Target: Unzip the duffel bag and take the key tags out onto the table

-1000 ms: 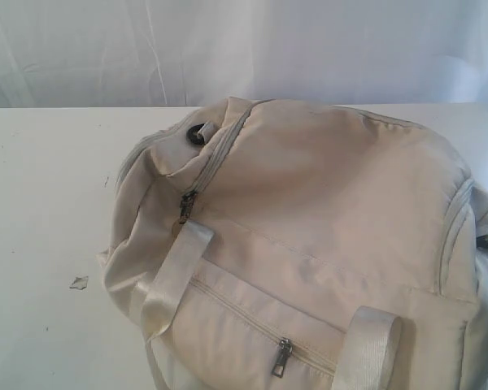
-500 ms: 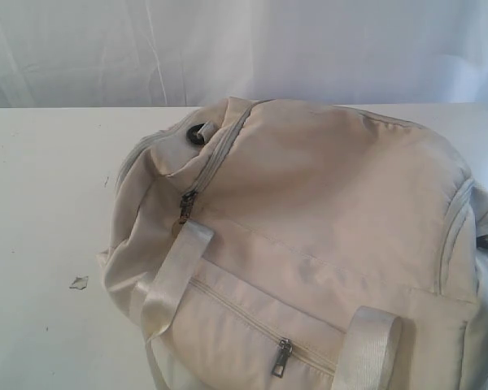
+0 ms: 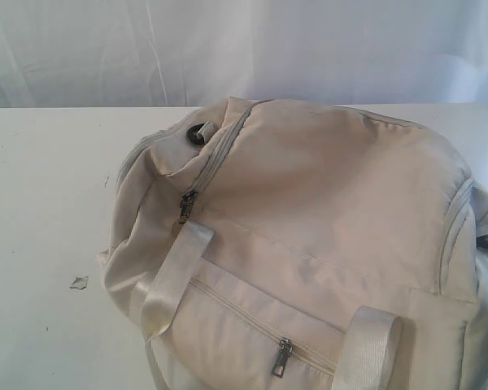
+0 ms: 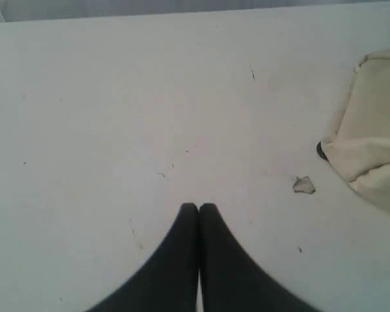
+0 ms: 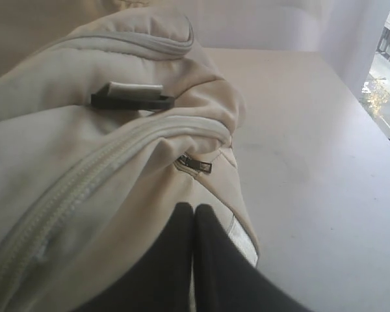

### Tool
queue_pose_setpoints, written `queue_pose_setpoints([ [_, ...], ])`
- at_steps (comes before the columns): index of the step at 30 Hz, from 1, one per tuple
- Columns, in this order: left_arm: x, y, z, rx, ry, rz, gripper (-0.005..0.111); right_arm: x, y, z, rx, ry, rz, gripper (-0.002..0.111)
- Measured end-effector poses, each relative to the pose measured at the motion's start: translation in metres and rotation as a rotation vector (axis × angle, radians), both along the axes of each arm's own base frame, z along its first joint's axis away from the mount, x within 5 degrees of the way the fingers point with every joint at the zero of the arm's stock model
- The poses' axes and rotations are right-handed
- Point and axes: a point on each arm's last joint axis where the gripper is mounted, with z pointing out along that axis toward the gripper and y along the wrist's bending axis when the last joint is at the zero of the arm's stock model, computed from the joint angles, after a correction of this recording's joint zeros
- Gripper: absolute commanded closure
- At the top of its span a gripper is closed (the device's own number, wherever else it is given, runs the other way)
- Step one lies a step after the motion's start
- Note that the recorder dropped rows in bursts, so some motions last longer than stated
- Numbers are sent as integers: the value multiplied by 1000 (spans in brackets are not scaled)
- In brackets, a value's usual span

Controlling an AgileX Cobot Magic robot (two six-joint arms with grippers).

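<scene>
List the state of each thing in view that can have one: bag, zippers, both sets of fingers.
duffel bag: lying on the table, zipped shut
front pocket zipper: closed
left fingers: shut, empty, over bare table
right fingers: shut, empty, at the bag's end
key tags: not visible

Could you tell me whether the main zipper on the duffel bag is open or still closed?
Closed. On the duffel bag, the main zipper shows meshed teeth, with no lining or key tags visible.

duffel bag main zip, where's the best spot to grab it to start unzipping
Grip the metal zip pull on the duffel bag, at the left end of the top zipper just above the handle strap. It hangs flat against the fabric, so coming down from above looks easiest.
</scene>
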Motion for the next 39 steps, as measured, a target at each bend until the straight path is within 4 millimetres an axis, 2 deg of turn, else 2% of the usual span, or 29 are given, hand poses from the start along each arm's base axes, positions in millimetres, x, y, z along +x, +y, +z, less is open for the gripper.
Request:
queue_pose_setpoints([
  [9,3,2,12,17,-139,14,107,0,0,0,0,0,4,108],
  [18,0,5,51,69,-567,57,107,0,0,0,0,0,4,108],
  [25,-15,6,81,61,-936,84,107,0,0,0,0,0,4,108],
  [29,-22,6,89,67,-1055,91,107,0,0,2,-2,-18,5,108],
  [31,-22,6,89,66,-1057,90,107,2,0,7,-7,-74,7,108],
  [34,-17,6,87,52,-968,84,107,3,1,21,-23,-238,14,108],
  [39,-17,5,112,36,-885,68,107,-2,3,54,-51,-598,30,108],
])
